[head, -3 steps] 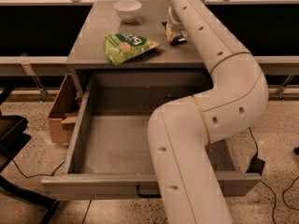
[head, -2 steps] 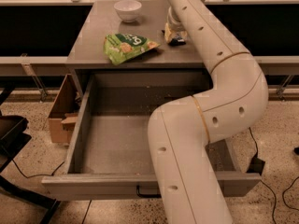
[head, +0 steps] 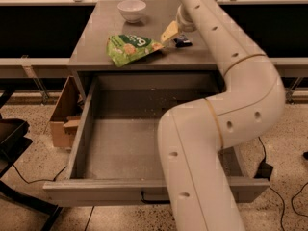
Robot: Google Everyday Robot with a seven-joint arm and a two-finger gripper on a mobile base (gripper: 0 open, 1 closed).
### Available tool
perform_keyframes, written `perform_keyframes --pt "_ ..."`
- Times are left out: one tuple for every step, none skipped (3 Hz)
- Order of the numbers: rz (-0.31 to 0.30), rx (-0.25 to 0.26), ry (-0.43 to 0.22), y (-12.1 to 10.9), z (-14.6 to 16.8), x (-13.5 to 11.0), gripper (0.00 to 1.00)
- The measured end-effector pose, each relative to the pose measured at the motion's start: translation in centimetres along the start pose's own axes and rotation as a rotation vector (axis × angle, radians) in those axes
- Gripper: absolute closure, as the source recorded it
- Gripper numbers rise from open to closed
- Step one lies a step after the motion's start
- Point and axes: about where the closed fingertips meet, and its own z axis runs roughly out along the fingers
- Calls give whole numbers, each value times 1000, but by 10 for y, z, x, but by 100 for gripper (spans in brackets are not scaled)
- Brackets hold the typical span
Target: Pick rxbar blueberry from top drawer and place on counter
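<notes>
With the small dark navy-blue rxbar blueberry (head: 183, 42) apparently resting on the flat grey counter (head: 96, 32) just beside the cream two-finger gripper (head: 172, 33), which has let go of it, any withdrawal should rise straight up, avoiding the crinkled green snack bag (head: 130, 47) near its other side.

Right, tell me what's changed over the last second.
The hand above the counter has shifted slightly away from the green bag. The blue snack bar, earlier mostly hidden beneath it, now lies exposed on the counter beside it. The hand has fully let go. The bag, the white bowl and the open drawer stayed put.
</notes>
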Motion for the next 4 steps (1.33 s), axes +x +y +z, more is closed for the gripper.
perform_keyframes --pt "122 -25 -26 -55 -25 18 0" --pt "287 -39 -92 -123 -62 39 0" --pt "435 -37 -228 -183 -121 50 0" --pt "578 -28 -477 -231 -229 58 0"
